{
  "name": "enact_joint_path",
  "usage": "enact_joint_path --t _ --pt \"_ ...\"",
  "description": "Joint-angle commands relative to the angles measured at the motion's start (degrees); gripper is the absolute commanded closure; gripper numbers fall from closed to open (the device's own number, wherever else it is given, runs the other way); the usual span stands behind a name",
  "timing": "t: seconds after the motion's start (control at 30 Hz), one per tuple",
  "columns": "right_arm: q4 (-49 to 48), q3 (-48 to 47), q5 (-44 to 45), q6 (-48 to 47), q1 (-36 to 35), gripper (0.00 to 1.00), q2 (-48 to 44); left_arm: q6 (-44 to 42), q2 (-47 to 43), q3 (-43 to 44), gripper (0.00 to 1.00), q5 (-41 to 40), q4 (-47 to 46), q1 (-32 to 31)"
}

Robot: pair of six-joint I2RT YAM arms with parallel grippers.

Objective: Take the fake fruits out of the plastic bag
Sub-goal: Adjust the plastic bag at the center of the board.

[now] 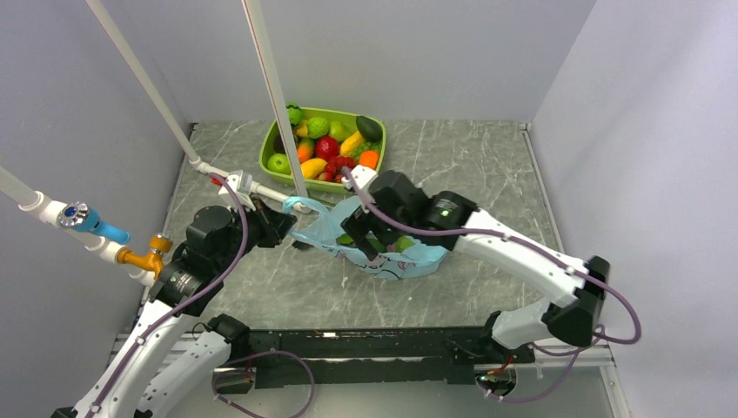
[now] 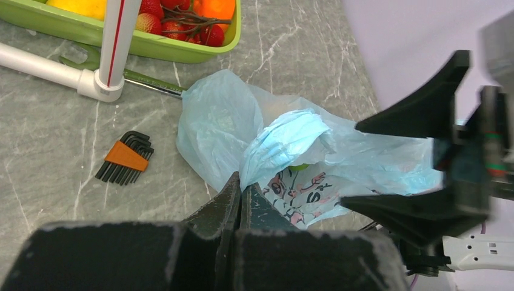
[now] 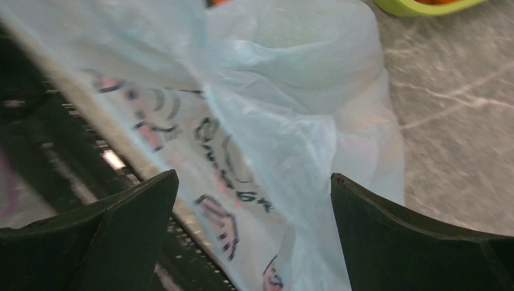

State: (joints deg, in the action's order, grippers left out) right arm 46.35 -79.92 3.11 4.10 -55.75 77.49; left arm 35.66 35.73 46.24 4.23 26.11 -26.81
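Centrally, the light blue plastic bag (image 1: 416, 259) lay crumpled on the grey marbled table (image 1: 470, 165), a green fake fruit (image 1: 405, 244) showing at its mouth. The left gripper (image 2: 240, 189) was fully closed, pinching the bag's left end. The right gripper (image 3: 251, 182) stood spread wide at the bag, gripping nothing. Dark lettering and pink drawings marked the bag; the wording was illegible. Behind it sat a lime-green tray (image 1: 348, 112) of fruit, with a white pipe frame (image 1: 274, 96) crossing in front. A hex key set (image 2: 124, 159) lay beside the bag.

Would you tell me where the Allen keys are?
In the left wrist view, the Allen keys lie on the table, left of the plastic bag, below the white pipe.
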Motion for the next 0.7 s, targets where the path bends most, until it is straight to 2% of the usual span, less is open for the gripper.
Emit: enact_joint_path --t 0.0,0.13,0.23,0.37,0.47,0.53,0.67 --pt "-0.13 -3.66 20.25 -2.09 -1.34 0.00 3.41 0.49 -0.43 0.29 1.00 1.15 0.34 0.19" --pt "1.43 -3.35 23.49 -3.56 -1.61 0.01 5.54 0.09 -0.79 0.60 1.00 0.88 1.15 0.19" --pt "1.01 -1.13 22.99 -5.96 -1.97 0.07 5.84 -0.27 -1.07 0.88 1.00 0.66 1.81 0.18" --pt "-1.66 0.86 28.24 -4.24 -1.97 0.33 5.26 -1.24 -1.14 1.32 1.00 0.08 2.71 0.18" --pt "-4.59 1.46 32.16 -2.08 -1.77 0.62 3.03 -2.32 -1.31 1.34 1.00 -1.41 4.05 0.20" --pt "-6.86 1.73 34.77 -1.37 -1.79 0.78 0.78 -2.90 -1.49 1.37 1.00 -2.44 5.04 0.18" --pt "-11.86 2.49 38.84 -0.45 -0.84 1.00 -4.76 -3.90 -2.46 1.06 1.00 -4.04 6.29 0.18"
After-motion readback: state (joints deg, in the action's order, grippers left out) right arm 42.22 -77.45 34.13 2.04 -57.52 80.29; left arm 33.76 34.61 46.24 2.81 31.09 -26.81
